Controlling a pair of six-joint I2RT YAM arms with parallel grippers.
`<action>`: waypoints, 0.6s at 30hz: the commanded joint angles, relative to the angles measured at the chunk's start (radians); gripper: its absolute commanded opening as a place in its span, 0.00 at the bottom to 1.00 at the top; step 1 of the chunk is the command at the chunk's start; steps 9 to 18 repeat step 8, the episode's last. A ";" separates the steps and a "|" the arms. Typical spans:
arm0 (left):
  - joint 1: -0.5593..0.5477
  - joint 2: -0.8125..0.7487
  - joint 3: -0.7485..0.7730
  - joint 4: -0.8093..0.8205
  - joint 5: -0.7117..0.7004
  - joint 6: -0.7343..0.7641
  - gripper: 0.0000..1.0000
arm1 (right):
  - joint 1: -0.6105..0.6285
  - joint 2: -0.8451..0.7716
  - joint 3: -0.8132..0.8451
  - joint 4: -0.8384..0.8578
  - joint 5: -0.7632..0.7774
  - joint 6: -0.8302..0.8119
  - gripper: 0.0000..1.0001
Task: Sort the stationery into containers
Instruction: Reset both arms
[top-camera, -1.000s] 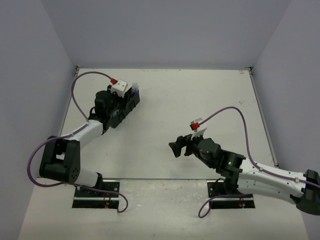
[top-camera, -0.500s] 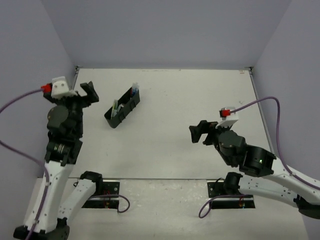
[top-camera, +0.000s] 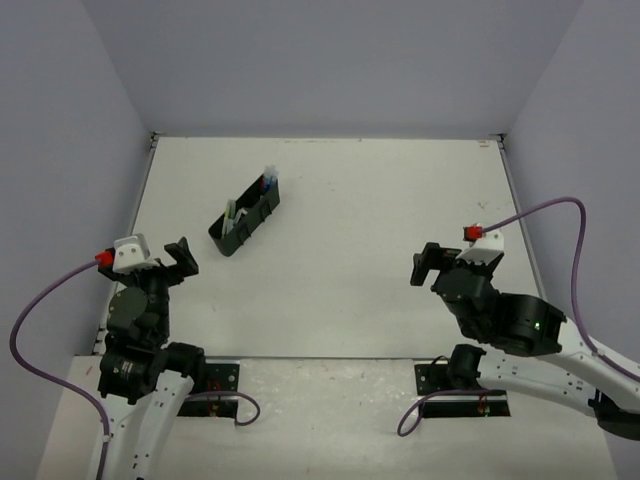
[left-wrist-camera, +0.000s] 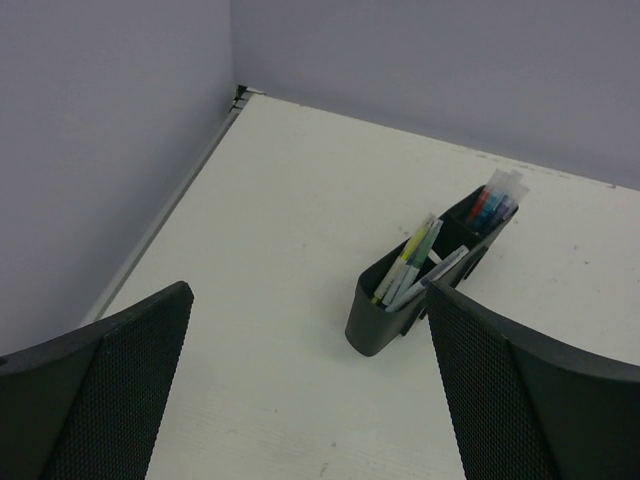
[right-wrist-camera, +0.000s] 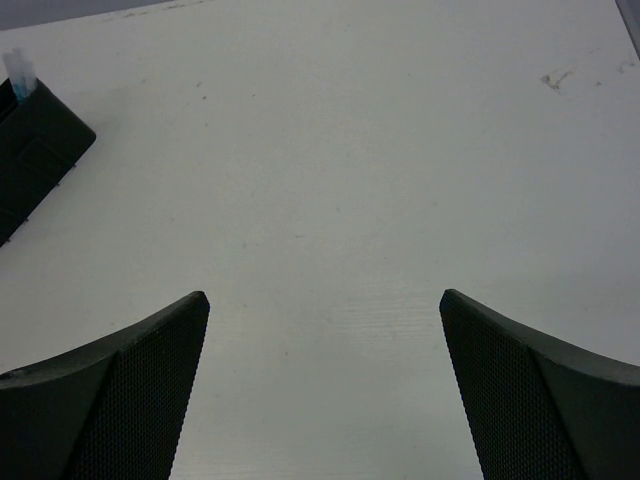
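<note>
Noted white table (top-camera: 380, 220), walled in pale lilac on left, right and far sides.

Found left arm (top-camera: 140, 340) raised above its base at near left. Found right arm (top-camera: 520, 335) likewise at near right.

Logged left gripper (top-camera: 172, 262) spread wide and holding nothing; confirmed in left wrist view (left-wrist-camera: 310, 292), with only bare table and tray between the fingers. Logged right gripper (top-camera: 430, 268) also spread wide and holding nothing; confirmed in right wrist view (right-wrist-camera: 323, 297), over bare table.

Located black organiser tray (top-camera: 246, 216) on far-left part of table, lying diagonally from near-left to far-right, well apart from both grippers. Picked up one end of it at left edge of right wrist view (right-wrist-camera: 35, 150).

Counted pens in two groups, all inside tray, leaning: yellow-green and grey ones (left-wrist-camera: 410, 265) in nearer compartment, red and blue ones (left-wrist-camera: 492, 200) in far end compartment. Could not make out exact count.
</note>
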 joint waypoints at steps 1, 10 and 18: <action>0.003 0.015 0.009 0.005 -0.016 -0.019 1.00 | 0.001 -0.054 -0.053 0.022 0.038 0.033 0.99; 0.003 0.050 0.011 0.009 -0.029 -0.021 1.00 | 0.001 -0.084 -0.079 0.053 0.025 0.041 0.99; 0.003 0.050 0.011 0.009 -0.029 -0.021 1.00 | 0.001 -0.084 -0.079 0.053 0.025 0.041 0.99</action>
